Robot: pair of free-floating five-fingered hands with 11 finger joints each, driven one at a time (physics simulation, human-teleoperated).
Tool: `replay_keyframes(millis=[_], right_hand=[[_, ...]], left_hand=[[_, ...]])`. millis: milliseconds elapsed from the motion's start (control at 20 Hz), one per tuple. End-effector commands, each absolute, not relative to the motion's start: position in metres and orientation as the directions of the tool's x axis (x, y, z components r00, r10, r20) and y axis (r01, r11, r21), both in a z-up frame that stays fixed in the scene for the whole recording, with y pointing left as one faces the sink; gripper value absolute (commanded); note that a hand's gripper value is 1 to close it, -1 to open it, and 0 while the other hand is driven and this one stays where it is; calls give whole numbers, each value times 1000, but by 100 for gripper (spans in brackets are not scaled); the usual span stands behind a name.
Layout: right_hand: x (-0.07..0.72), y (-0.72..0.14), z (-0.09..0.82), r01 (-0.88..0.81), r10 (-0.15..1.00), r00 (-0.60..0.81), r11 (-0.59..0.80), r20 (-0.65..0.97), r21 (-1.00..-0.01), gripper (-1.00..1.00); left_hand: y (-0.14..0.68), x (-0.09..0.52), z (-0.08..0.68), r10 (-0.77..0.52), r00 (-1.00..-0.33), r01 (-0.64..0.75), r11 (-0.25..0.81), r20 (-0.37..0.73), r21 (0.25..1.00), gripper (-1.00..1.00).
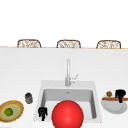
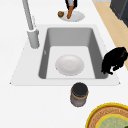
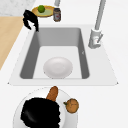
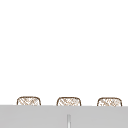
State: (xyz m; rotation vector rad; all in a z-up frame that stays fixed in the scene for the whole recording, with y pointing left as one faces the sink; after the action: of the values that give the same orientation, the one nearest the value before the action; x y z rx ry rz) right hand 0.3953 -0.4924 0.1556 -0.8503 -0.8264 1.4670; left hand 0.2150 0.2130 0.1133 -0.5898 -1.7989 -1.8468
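1. Baguette-like brown bread stick lies across my white round plate on the counter right of the sink, and my right hand sits on top of it, fingers curled down around it; the right side view shows the same hand covering the near end of the stick.
2. Beside the stick, on the same plate's rim, sits a small brown round fruit or vegetable, just clear of my right hand.
3. My left hand hangs over the sink's front left corner, fingers curled and holding nothing; the left side view shows it above the basin's front rim.
4. The grey rectangular sink basin holds a white shallow bowl on its floor, well apart from both hands.
5. A tall grey metal tap stands at the basin's back edge.
6. Left of the sink stands a small dark-lidded glass jar, near my left hand but not touching it.
7. Further left lies a yellow-rimmed woven round dish with a green lime in its middle.
8. A large red ball fills the front of the sink in the front view.
9. Three wicker chair backs line the far edge of the counter.
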Motion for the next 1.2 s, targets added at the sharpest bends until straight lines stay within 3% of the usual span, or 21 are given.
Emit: replay_keyframes(millis=[0, 300, 1150], right_hand=[[390, -489, 187, -490, 998, -45, -59, -42, -870, 100], [368, -469, 230, -474, 1000, -6, -14, -13, -880, 100], [330, -362, 312, -466, 997, -3, -73, -80, -882, 100]], left_hand=[[213, 215, 113, -48, -786, 618, -10, 617, 786, 0], [213, 215, 113, -48, -786, 618, -10, 617, 786, 0], [213, 215, 113, -48, -786, 618, -10, 617, 786, 0]])
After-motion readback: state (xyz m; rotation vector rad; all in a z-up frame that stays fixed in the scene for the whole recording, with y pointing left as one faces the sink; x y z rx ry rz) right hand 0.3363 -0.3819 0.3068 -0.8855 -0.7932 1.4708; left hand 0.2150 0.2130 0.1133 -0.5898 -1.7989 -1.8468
